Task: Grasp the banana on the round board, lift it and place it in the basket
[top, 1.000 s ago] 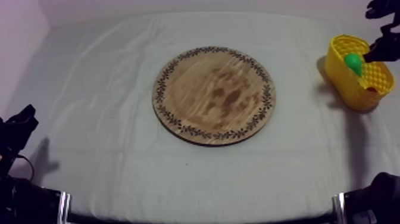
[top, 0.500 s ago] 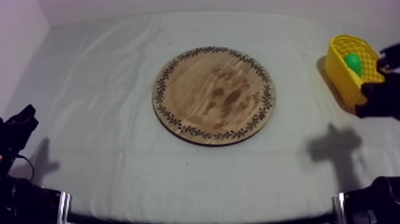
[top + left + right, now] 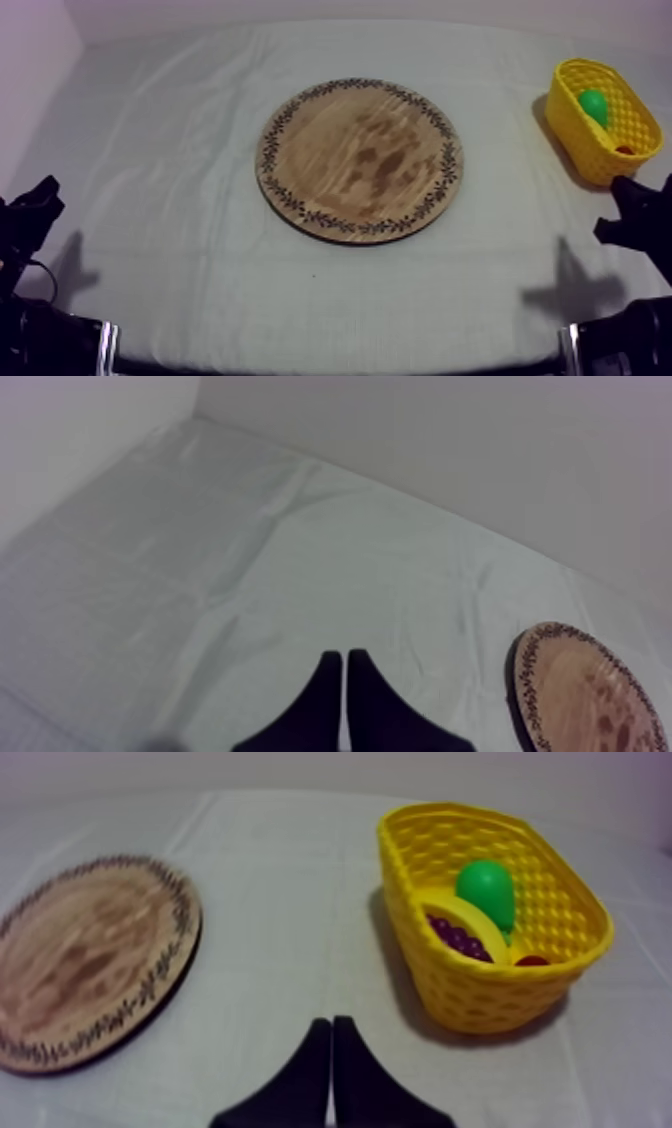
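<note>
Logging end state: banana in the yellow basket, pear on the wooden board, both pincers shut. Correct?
Wrong on the pear: it lies in the yellow basket next to the banana, not on the wooden board, as the right wrist view shows. The left pincer and right pincer are both shut.

The basket [image 3: 480, 997] is yellow lattice, the pear [image 3: 486, 892] green, the board [image 3: 360, 160] brown with dark-patterned rim.

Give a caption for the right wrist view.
Shut right tool over the cloth, between the wooden board and the yellow basket holding the banana, pear and grapes.
</note>
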